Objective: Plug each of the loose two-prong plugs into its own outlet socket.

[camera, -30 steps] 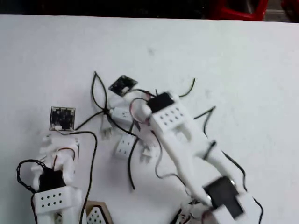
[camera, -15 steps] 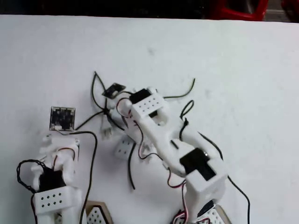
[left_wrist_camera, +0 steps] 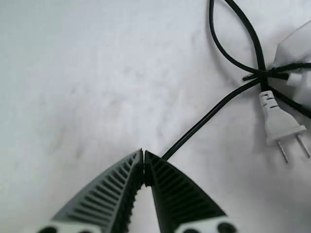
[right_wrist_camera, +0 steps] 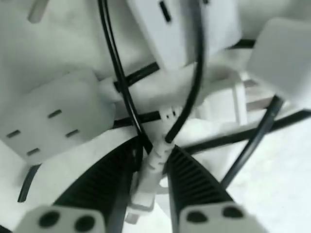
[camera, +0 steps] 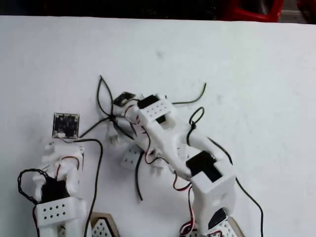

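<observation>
Since the right hand (right_wrist_camera: 155, 153) is clamped on a white plug (right_wrist_camera: 146, 187) among crossed cords (right_wrist_camera: 116, 63), just beside a socket (right_wrist_camera: 53, 121), a plug-in seems under way. Next, its prongs need aligning with the slots (right_wrist_camera: 54, 114). The left hand (left_wrist_camera: 144, 164) sits pinched closed and empty, near a loose plug (left_wrist_camera: 279, 127) on the table (left_wrist_camera: 73, 73).

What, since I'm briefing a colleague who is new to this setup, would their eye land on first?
First, the knot of black cords and white outlet blocks in the middle of the table, with the right arm stretched across it. The right gripper is shut on a white plug amid the cords. Off to the side, the left gripper is shut, with a loose two-prong plug close by.
</observation>
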`<action>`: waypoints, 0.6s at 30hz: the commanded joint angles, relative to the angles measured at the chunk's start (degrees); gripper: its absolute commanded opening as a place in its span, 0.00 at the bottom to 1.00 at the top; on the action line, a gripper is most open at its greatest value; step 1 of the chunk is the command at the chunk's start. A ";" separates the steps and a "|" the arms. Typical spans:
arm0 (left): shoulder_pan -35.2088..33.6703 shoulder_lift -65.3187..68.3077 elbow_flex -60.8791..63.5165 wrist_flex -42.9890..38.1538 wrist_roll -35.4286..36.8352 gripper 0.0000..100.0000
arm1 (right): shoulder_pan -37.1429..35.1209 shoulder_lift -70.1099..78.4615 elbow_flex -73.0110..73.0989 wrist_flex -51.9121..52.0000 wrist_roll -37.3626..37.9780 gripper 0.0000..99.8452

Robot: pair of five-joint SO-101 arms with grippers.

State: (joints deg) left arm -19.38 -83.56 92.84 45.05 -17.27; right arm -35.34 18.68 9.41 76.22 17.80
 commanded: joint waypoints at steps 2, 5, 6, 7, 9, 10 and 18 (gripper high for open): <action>-0.22 -0.57 -0.53 -1.23 -0.62 0.03 | 2.42 -10.86 -1.58 3.30 0.00 0.02; -0.22 -0.57 -0.53 -1.23 -0.62 0.03 | 4.79 -17.54 -1.58 5.85 0.00 0.02; -0.22 -0.57 -0.53 -1.23 -0.62 0.03 | 5.93 -19.74 -1.58 6.55 0.00 0.02; -0.22 -0.57 -0.53 -1.23 -0.62 0.03 | 7.43 -21.67 -1.58 6.99 0.09 0.02; -0.22 -0.57 -0.53 -1.23 -0.62 0.03 | 11.03 -24.75 -1.49 7.60 0.26 0.02; -0.22 -0.57 -0.53 -1.23 -0.62 0.03 | 12.79 -25.98 -1.32 7.69 1.41 0.02; -0.22 -0.57 -0.53 -1.23 -0.62 0.03 | 25.45 -27.56 0.09 8.48 7.30 0.02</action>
State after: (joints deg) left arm -19.38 -83.56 92.84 45.05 -17.36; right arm -14.07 -6.11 9.41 84.75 23.34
